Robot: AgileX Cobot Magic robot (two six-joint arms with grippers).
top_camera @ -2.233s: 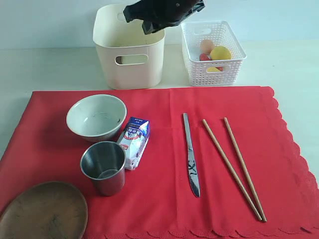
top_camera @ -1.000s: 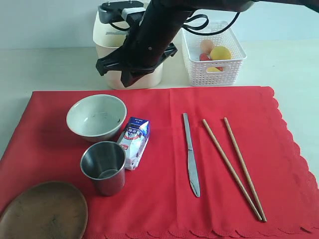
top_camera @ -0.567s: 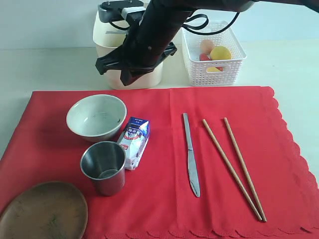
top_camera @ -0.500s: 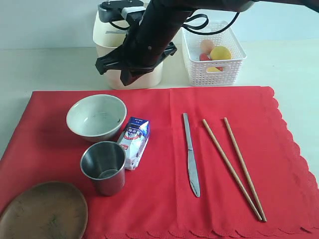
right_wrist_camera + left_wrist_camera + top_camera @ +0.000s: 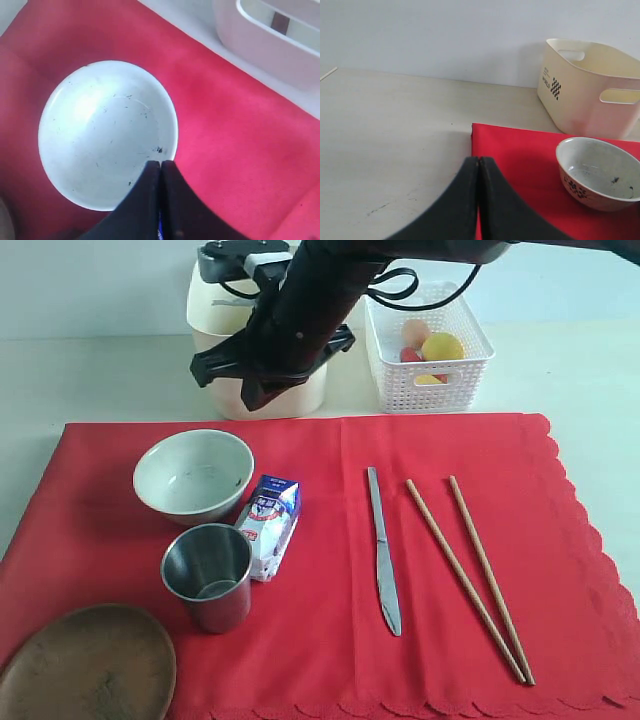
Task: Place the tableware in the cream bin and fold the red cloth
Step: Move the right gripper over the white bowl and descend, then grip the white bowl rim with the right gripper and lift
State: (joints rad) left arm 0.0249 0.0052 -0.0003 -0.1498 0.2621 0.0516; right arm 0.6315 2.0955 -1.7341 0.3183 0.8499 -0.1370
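The red cloth [image 5: 330, 640] lies flat and carries a pale bowl [image 5: 193, 475], a steel cup [image 5: 208, 575], a brown wooden plate [image 5: 85, 665], a steel knife [image 5: 382, 550] and two chopsticks [image 5: 468, 575]. Behind the cloth stands the cream bin [image 5: 308, 398], partly hidden by my right arm. My right gripper [image 5: 252, 402] hangs shut and empty in front of the bin, above the bowl's [image 5: 100, 135] far rim; in its wrist view the jaws [image 5: 160, 162] are pressed together. My left gripper [image 5: 478, 159] is shut and empty near the cloth's [image 5: 520, 155] corner, left of the bowl [image 5: 597, 170].
A blue-white milk carton [image 5: 270, 525] lies to the right of the bowl and the cup. A white lattice basket [image 5: 430, 390] holding food stands right of the cream bin [image 5: 585, 95]. Pale tabletop surrounds the cloth.
My right arm has come down from over the cream bin to in front of it, toward the bowl. Over the last second it has hardly moved. The objects on the cloth stay put.
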